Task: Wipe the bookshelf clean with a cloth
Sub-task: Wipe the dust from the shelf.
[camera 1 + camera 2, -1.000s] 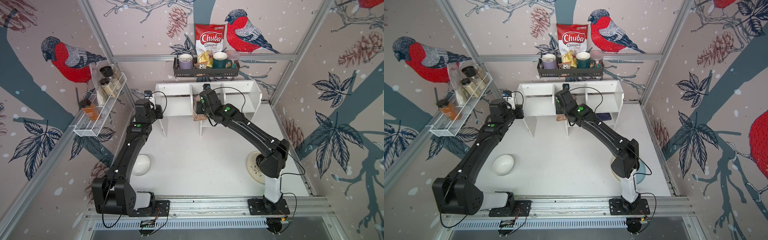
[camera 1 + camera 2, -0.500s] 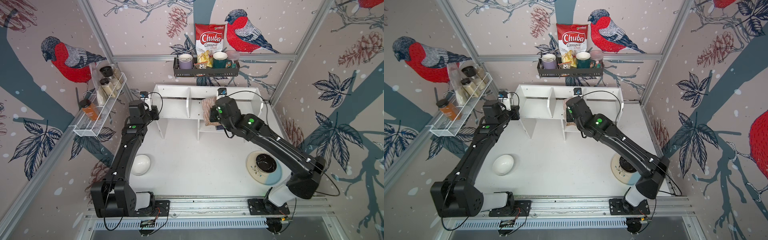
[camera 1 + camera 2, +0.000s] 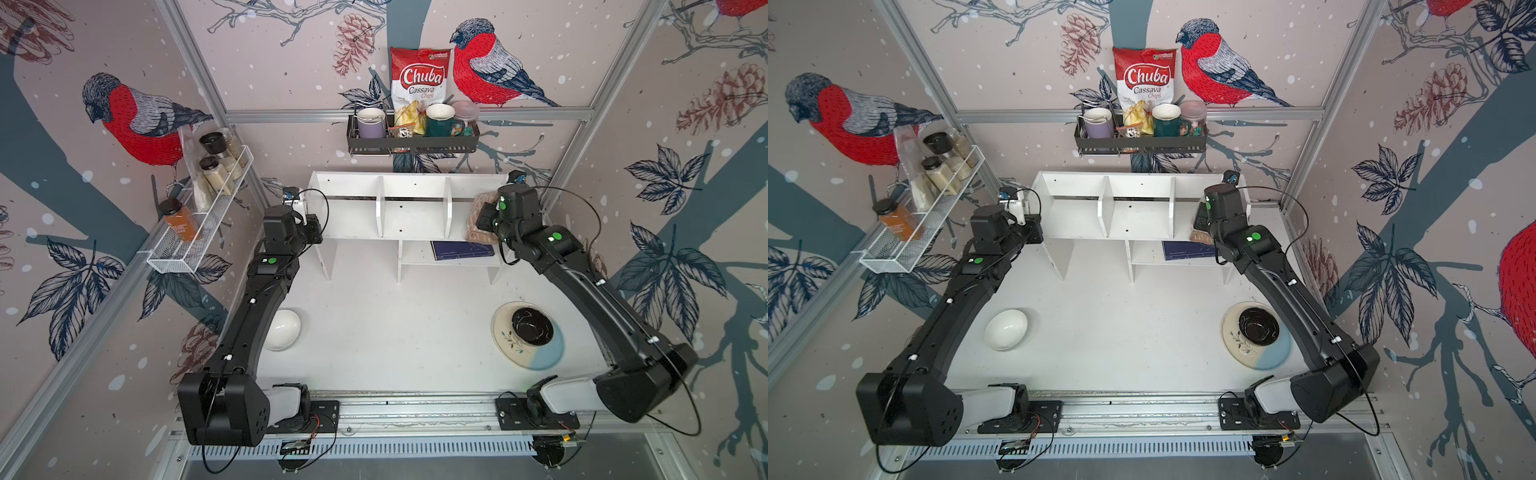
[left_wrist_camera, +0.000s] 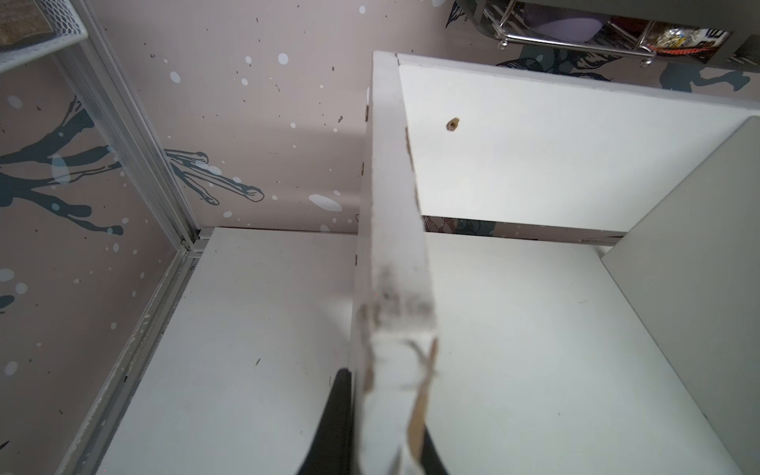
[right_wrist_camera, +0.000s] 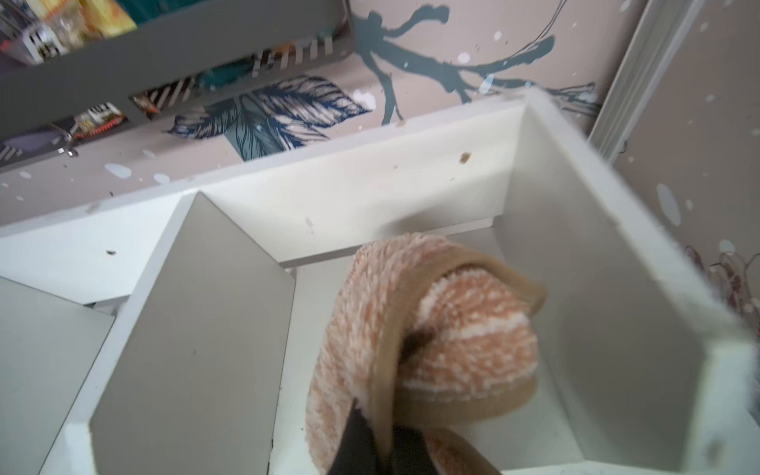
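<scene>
The white bookshelf [image 3: 411,216] [image 3: 1133,216] stands against the back wall. My left gripper [image 3: 312,224] [image 3: 1034,226] [image 4: 386,411] is shut on its left end panel [image 4: 395,246], one black finger on each face of the board. My right gripper [image 3: 485,218] [image 5: 384,440] is shut on the tan striped cloth [image 3: 482,222] [image 3: 1200,237] [image 5: 436,329]. The cloth hangs bunched inside the rightmost upper compartment [image 5: 596,329], near its floor and the right wall. The cloth hides most of the right fingers.
A dark blue book [image 3: 461,250] lies on the lower shelf. A white bowl [image 3: 282,328] sits front left, and a plate with a black bowl [image 3: 528,332] front right. A black wall rack [image 3: 411,137] hangs above the shelf, a white mesh rack [image 3: 199,220] at left.
My right arm has carried the cloth rightward from the middle of the shelf into the rightmost compartment. The left gripper has kept its hold on the left end panel.
</scene>
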Available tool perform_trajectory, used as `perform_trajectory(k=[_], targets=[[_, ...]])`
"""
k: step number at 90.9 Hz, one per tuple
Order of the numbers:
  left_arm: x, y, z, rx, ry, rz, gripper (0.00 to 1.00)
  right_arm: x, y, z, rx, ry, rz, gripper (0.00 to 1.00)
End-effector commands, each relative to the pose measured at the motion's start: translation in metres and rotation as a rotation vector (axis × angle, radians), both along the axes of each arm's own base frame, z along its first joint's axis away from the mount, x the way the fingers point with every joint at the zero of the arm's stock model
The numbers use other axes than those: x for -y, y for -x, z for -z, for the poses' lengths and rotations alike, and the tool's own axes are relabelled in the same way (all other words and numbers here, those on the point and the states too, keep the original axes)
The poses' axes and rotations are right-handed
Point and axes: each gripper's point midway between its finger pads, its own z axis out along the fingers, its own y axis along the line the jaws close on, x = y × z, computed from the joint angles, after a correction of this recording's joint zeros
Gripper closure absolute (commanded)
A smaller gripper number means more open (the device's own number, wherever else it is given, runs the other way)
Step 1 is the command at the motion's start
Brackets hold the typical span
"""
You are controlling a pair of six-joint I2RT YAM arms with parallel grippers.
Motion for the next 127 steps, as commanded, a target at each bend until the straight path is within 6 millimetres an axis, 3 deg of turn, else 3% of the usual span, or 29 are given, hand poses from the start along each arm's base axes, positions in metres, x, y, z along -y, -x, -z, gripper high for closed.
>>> perform_trajectory(k=[1,13,31,40,48,64,72,77,88,106,114,127], targets=[[0.023,0.017,0.033,-0.180,0.204,0.037,1.00,-0.022,-0.009,0.013,-0.019,0.023,-0.057,1.00],[0.017,0.018,0.035,-0.187,0.181,0.011,1.00,-0.025,-0.007,0.027,-0.044,0.040,-0.047,1.00],[0.014,0.018,0.039,-0.205,0.170,-0.006,1.00,0.023,-0.012,0.034,-0.048,0.035,0.067,1.00],[0.012,0.018,0.040,-0.206,0.162,-0.018,1.00,0.035,-0.021,0.026,-0.028,0.018,0.081,1.00],[0.013,0.018,0.042,-0.211,0.160,-0.018,1.00,0.025,-0.030,0.011,0.008,0.009,0.042,1.00],[0.014,0.020,0.042,-0.208,0.130,-0.028,1.00,-0.023,-0.040,-0.020,0.109,0.009,-0.069,1.00],[0.010,0.021,0.043,-0.211,0.123,-0.055,1.00,-0.043,-0.043,-0.019,0.108,0.036,-0.087,1.00],[0.007,0.021,0.044,-0.217,0.121,-0.069,1.00,-0.043,-0.045,-0.015,0.103,0.061,-0.063,1.00],[0.003,0.021,0.047,-0.225,0.115,-0.099,1.00,-0.021,-0.042,-0.010,0.099,0.121,0.023,1.00],[-0.003,0.022,0.047,-0.228,0.107,-0.134,1.00,0.045,-0.019,-0.023,0.108,0.107,0.154,1.00],[-0.003,0.023,0.045,-0.222,0.111,-0.136,1.00,0.051,-0.004,-0.014,0.086,0.120,0.134,1.00],[-0.006,0.024,0.044,-0.216,0.110,-0.150,1.00,0.034,0.010,0.010,0.034,0.103,0.042,1.00]])
